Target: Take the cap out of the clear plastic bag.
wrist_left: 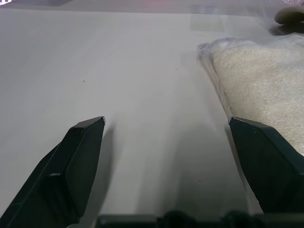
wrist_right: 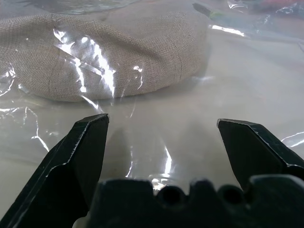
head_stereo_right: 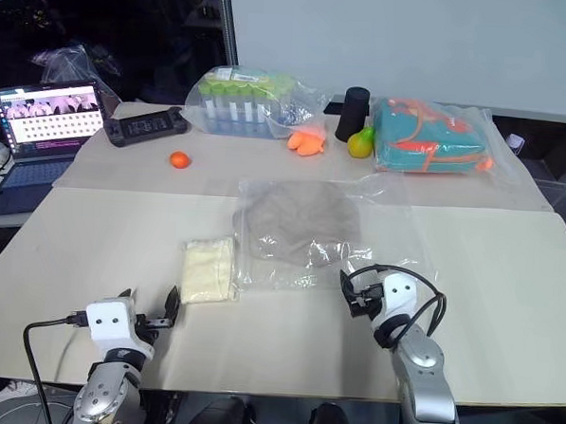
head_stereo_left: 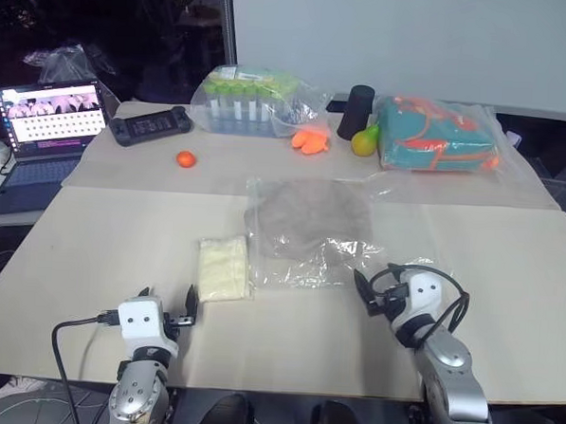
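Cap (head_stereo_left: 309, 213) of tan fabric lies flat inside the clear plastic bag (head_stereo_left: 304, 261), near the middle of the table (head_stereo_left: 91, 259); the right wrist view shows its woven cloth behind the glossy wrinkled film. The bag's near edge reaches toward the right gripper (head_stereo_left: 376, 280), which stands just beside that edge with its two black fingers spread wide and nothing between them (whether a fingertip touches the film I cannot tell). Just left of the bag lies a pale-yellow packet (head_stereo_left: 223, 268). The left gripper (head_stereo_left: 168, 304) is near this packet, low over the table, also fully spread and holding nothing. Along the far side stand a bag of green-capped tubes (head_stereo_left: 246, 101), a black cylinder (head_stereo_left: 357, 112), a teal-and-orange item (head_stereo_left: 437, 135) in its own bag, and a small orange ball (head_stereo_left: 185, 158). A laptop (head_stereo_left: 42, 128) is at the far left.
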Controlling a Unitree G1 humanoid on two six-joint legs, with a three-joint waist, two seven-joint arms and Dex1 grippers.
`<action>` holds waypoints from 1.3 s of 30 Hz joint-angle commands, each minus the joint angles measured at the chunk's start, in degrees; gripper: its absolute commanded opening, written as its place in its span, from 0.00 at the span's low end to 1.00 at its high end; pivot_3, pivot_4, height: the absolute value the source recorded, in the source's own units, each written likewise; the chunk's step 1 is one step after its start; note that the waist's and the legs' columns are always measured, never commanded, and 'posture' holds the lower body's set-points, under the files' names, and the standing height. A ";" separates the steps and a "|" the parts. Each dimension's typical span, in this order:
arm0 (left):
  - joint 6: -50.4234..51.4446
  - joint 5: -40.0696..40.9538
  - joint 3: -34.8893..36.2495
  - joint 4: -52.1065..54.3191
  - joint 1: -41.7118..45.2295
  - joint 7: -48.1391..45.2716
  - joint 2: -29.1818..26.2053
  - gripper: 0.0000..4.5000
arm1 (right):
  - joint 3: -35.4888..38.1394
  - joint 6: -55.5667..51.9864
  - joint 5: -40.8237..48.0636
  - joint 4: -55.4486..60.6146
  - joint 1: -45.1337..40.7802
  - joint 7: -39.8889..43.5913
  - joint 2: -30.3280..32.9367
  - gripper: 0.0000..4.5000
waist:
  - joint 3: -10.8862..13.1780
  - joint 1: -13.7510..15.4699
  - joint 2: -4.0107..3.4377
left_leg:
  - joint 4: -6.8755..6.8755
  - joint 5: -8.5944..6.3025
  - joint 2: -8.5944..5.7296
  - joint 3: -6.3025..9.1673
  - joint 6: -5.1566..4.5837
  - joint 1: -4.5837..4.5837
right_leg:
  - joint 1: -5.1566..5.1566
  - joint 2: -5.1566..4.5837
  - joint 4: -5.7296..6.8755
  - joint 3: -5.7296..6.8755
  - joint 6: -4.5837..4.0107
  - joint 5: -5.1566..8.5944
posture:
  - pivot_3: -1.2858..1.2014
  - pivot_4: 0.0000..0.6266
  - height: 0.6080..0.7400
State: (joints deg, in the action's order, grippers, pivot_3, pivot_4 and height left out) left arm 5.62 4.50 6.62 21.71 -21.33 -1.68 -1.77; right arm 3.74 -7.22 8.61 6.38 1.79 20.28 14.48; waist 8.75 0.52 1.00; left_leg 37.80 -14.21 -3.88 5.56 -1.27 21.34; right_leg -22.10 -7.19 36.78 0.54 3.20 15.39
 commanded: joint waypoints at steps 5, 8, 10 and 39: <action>-2.22 -1.32 6.41 2.33 0.14 -0.88 -5.95 1.00 | 6.95 1.90 2.82 -5.70 -3.54 -1.07 2.50 0.99 | 0.03 -0.06 0.09 | 0.00 -0.01 0.08 0.00 0.01 0.02 | -0.03 0.08 0.00 0.00 -0.02 0.00 | 0.52 0.24 1.00; -2.03 -0.10 9.07 2.13 2.54 -0.71 -8.12 1.00 | 9.22 2.47 3.51 -9.77 -8.46 -0.91 5.21 0.99 | 0.09 0.22 0.08 | 0.01 0.00 0.02 -0.02 0.01 0.07 | -0.07 0.06 -0.03 -0.03 -0.35 -0.20 | 0.52 0.24 1.00; -2.19 -2.15 8.77 1.88 3.70 -2.01 -10.89 1.00 | 9.61 2.40 3.81 -11.69 -11.43 0.50 7.11 0.99 | 0.11 0.20 0.07 | 0.01 0.00 -0.06 -0.02 0.00 0.09 | -0.09 0.01 -0.03 -0.03 -0.35 -0.20 | 0.52 0.24 1.00; 30.06 24.66 10.43 8.59 14.94 -30.15 -35.79 1.00 | -2.92 -32.58 21.56 8.73 -29.81 42.32 33.99 0.99 | 0.35 -0.59 -0.10 | 0.01 0.00 -0.05 -0.14 0.00 1.02 | -0.94 0.02 0.14 -0.25 -0.44 -0.25 | 0.52 0.24 1.00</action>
State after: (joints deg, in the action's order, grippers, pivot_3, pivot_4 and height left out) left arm 34.74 27.72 16.56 28.37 -7.79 -32.19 -37.19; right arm -0.71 -38.64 27.66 12.05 -26.24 60.23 46.80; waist 9.10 -0.07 0.90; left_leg 37.81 -14.20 -3.94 5.42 -1.27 22.38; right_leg -23.06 -7.17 36.92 0.30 2.76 15.13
